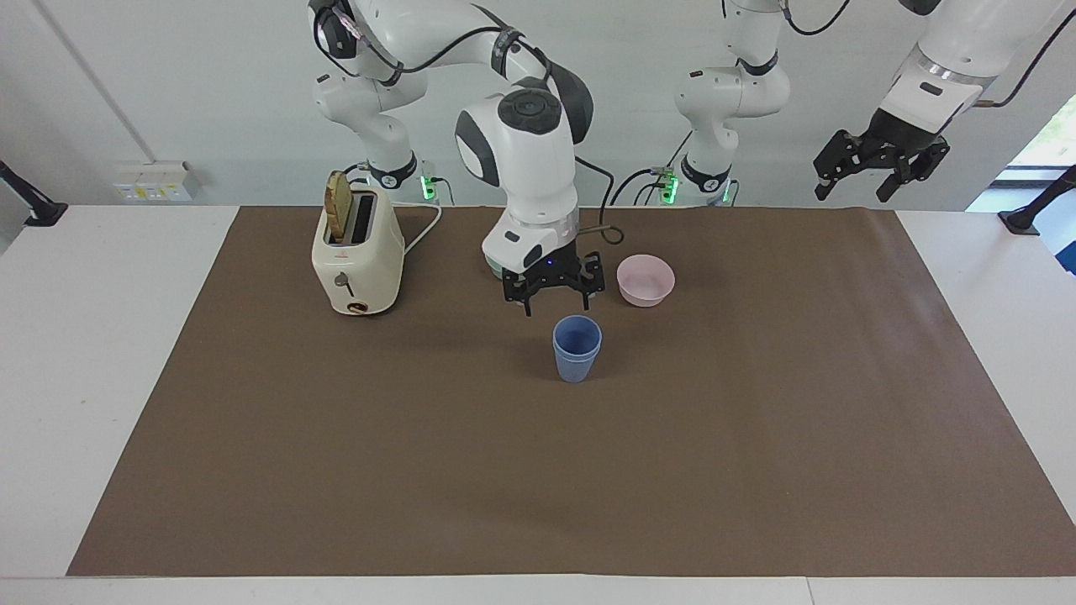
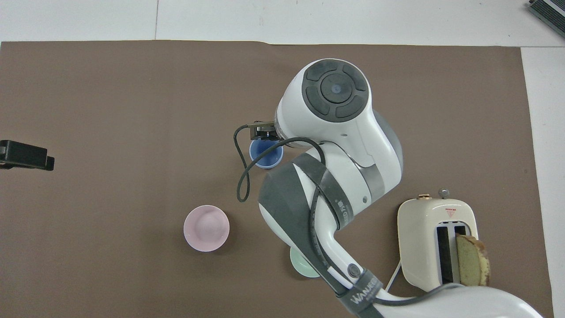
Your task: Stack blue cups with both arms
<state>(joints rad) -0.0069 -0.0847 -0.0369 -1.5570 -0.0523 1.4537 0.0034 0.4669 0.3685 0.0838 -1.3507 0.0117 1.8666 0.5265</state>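
The two blue cups (image 1: 577,349) stand nested, one inside the other, upright on the brown mat; from above their shared rim (image 2: 265,154) shows beside the right arm's wrist. My right gripper (image 1: 553,291) hangs open just above the stack, touching neither cup and holding nothing. In the overhead view its fingers are partly hidden under the arm. My left gripper (image 1: 878,165) waits raised high over the left arm's end of the table, open and empty; only its tip (image 2: 26,154) shows from above.
A pink bowl (image 1: 646,279) sits nearer to the robots than the cups, toward the left arm's end. A green bowl (image 2: 301,267) lies mostly hidden under the right arm. A cream toaster (image 1: 357,252) with a bread slice stands toward the right arm's end.
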